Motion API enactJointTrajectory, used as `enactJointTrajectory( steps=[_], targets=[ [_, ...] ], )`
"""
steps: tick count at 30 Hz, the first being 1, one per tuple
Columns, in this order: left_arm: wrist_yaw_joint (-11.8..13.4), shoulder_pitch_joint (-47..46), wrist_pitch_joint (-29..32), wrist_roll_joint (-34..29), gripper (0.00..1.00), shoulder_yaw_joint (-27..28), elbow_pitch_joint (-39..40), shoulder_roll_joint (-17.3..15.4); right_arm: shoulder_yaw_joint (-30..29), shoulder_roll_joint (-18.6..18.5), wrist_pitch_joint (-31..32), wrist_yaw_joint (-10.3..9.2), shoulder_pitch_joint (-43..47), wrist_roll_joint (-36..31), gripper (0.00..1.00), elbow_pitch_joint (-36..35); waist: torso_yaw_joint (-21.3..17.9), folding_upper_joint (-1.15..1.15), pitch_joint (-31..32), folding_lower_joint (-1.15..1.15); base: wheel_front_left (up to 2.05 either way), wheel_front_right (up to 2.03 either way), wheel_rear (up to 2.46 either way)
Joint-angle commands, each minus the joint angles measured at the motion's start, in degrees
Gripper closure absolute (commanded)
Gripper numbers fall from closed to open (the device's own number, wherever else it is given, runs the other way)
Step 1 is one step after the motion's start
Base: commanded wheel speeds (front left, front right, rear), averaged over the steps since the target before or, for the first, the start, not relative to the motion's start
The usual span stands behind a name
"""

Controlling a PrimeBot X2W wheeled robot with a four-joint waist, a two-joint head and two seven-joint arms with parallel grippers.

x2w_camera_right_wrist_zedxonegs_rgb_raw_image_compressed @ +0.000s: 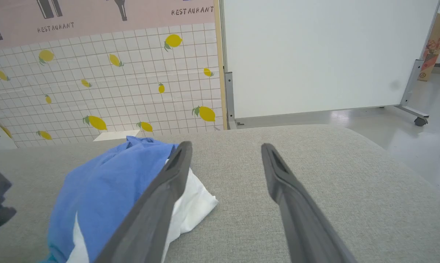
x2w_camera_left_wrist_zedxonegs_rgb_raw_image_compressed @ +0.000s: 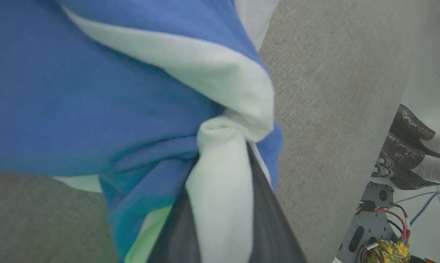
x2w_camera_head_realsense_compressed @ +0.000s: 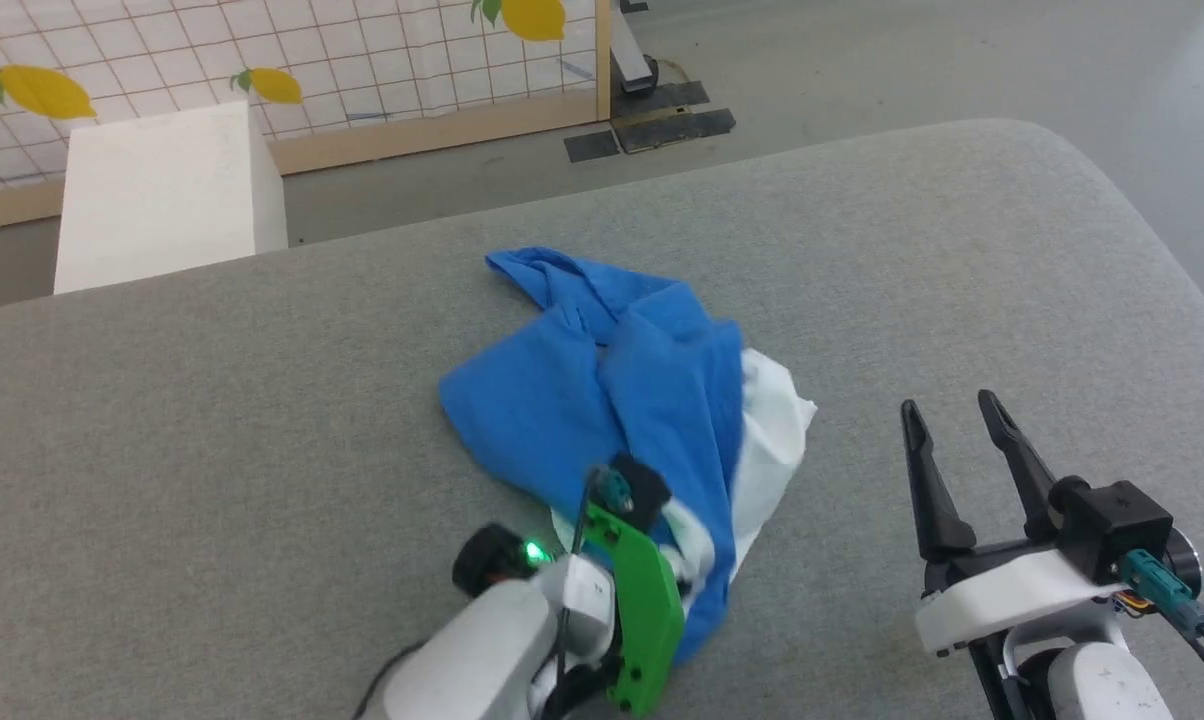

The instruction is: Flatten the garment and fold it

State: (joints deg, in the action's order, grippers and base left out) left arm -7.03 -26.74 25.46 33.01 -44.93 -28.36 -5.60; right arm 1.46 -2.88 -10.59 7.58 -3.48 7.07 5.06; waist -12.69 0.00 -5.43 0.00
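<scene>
The garment (x2w_camera_head_realsense_compressed: 612, 400) lies crumpled in a heap on the grey padded surface (x2w_camera_head_realsense_compressed: 212, 420), blue cloth on top and white cloth showing at its right and near edges. My left gripper (x2w_camera_head_realsense_compressed: 677, 565) is at the heap's near edge, its fingers buried in the cloth. In the left wrist view a roll of white fabric (x2w_camera_left_wrist_zedxonegs_rgb_raw_image_compressed: 223, 175) is pinched between its dark fingers, so it is shut on the garment (x2w_camera_left_wrist_zedxonegs_rgb_raw_image_compressed: 95, 91). My right gripper (x2w_camera_head_realsense_compressed: 952, 415) stands open to the right of the heap, apart from it, nothing between its fingers (x2w_camera_right_wrist_zedxonegs_rgb_raw_image_compressed: 176, 164). The garment (x2w_camera_right_wrist_zedxonegs_rgb_raw_image_compressed: 106, 190) sits left of them.
A white box (x2w_camera_head_realsense_compressed: 162, 195) stands beyond the surface's far left edge, before a tiled lemon-print panel (x2w_camera_head_realsense_compressed: 262, 50). Dark floor plates (x2w_camera_head_realsense_compressed: 652, 125) lie past the far edge. A person's dark shoes (x2w_camera_left_wrist_zedxonegs_rgb_raw_image_compressed: 406, 146) show on the floor. The surface curves down at the right.
</scene>
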Motion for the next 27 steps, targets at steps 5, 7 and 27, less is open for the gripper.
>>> enactJointTrajectory(
  steps=[5,7,27],
  targets=[
    [-0.24,2.48,1.06,3.14,0.00,-0.07,0.90,-0.29,0.32,0.01,0.37,-0.09,0.96,0.03,0.00,-0.43,1.24,0.00,0.28,0.00,0.00,0.00,0.00],
    [0.46,2.41,-2.21,2.86,0.00,1.29,2.95,-0.73,0.05,0.01,0.38,-0.09,1.11,-0.03,0.00,-0.61,2.14,0.00,0.34,0.00,0.00,0.00,0.00],
    [15.21,12.35,-40.41,-6.51,0.00,26.61,20.01,-7.67,-2.99,0.01,16.22,-0.09,-9.48,1.79,0.00,-1.30,14.05,0.00,-3.77,0.00,0.00,0.00,0.00]
  ],
)
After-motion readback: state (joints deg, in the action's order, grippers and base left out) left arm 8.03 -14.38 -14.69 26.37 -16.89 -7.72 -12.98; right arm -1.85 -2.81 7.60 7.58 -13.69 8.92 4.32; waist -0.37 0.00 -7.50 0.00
